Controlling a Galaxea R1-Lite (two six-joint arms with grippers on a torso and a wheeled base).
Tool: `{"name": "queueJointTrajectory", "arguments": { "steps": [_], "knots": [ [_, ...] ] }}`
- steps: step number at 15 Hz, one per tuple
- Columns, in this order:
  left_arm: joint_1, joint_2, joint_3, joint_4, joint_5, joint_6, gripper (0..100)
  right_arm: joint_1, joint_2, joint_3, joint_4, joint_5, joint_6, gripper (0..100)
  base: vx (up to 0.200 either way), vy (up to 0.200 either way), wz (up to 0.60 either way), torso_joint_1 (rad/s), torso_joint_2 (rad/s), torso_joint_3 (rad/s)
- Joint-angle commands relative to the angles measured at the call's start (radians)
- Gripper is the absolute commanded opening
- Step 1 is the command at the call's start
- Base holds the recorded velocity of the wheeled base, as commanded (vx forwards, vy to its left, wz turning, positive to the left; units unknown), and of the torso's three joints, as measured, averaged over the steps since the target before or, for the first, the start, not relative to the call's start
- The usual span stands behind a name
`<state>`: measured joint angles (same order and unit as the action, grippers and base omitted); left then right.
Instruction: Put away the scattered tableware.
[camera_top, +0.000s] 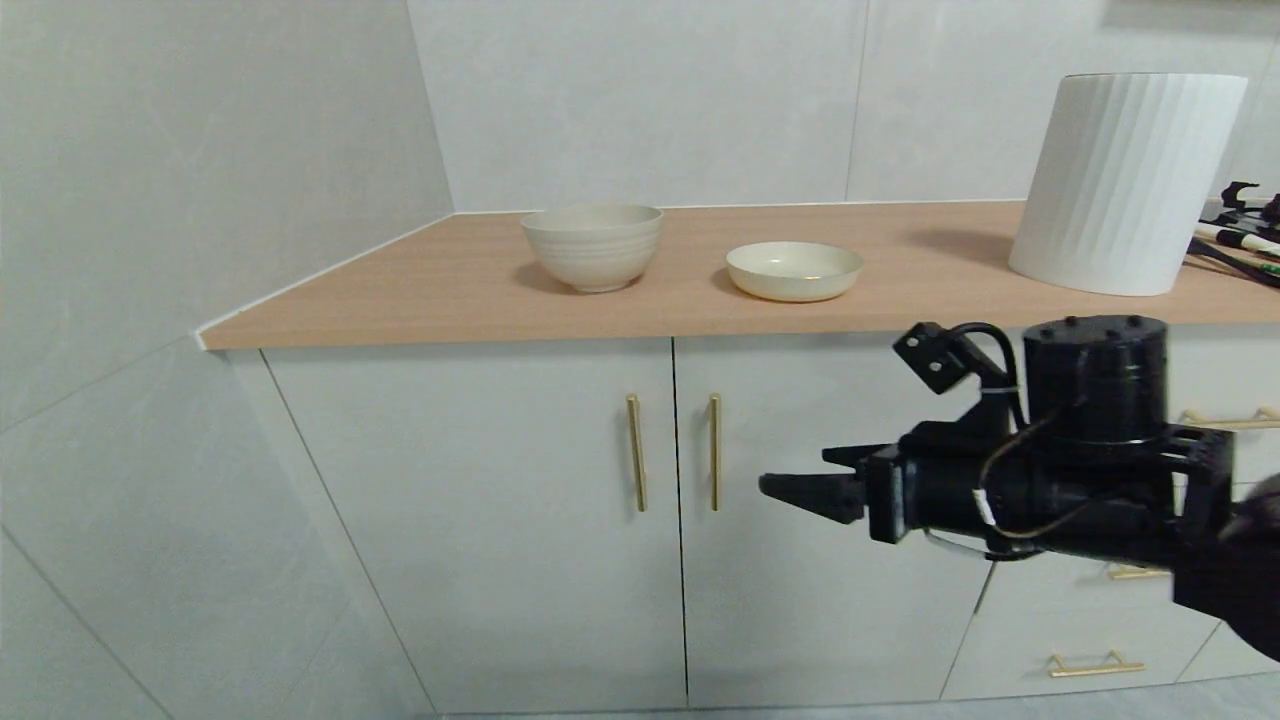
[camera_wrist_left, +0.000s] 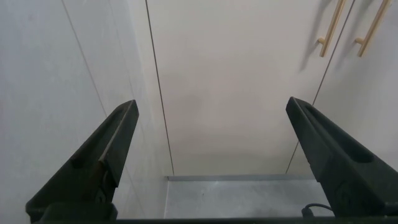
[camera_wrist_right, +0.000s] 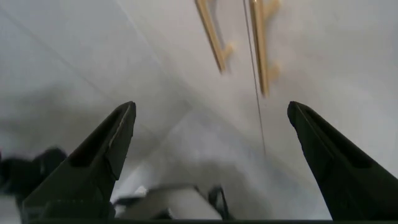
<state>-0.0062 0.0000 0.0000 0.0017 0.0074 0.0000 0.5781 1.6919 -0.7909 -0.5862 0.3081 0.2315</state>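
A deep beige bowl (camera_top: 593, 245) and a shallow cream dish (camera_top: 794, 270) stand apart on the wooden countertop (camera_top: 420, 300). My right gripper (camera_top: 797, 472) hangs below counter height in front of the white cabinet doors, pointing toward the two gold handles (camera_top: 635, 452), well under the dish. In the right wrist view the right gripper (camera_wrist_right: 210, 107) is open and empty, with the gold handles (camera_wrist_right: 214, 34) ahead. My left gripper (camera_wrist_left: 211, 104) is open and empty too, facing the lower cabinet front and the floor.
A tall white ribbed container (camera_top: 1130, 180) stands on the counter at the right, with dark utensils (camera_top: 1240, 235) beside it. Tiled walls close the corner at left and behind. Drawers with gold pulls (camera_top: 1095, 665) sit at the lower right.
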Motion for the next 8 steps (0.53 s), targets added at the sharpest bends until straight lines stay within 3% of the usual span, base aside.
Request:
{"name": "queueJointTrajectory", "arguments": {
  "steps": [1,4,8],
  "knots": [
    [0.000,0.000,0.000,0.000,-0.001,0.000,100,0.020,0.209,-0.165,-0.011,0.000,0.015,100,0.000,0.000,0.00,0.000,0.00,0.000],
    [0.000,0.000,0.000,0.000,0.000,0.000,100,0.029,0.279,-0.211,-0.014,0.000,0.048,100,0.000,0.000,0.00,0.000,0.00,0.000],
    [0.000,0.000,0.000,0.000,0.000,0.000,100,0.045,0.399,-0.248,-0.132,-0.004,0.115,100,0.000,0.000,0.00,0.000,0.00,0.000]
  ]
}}
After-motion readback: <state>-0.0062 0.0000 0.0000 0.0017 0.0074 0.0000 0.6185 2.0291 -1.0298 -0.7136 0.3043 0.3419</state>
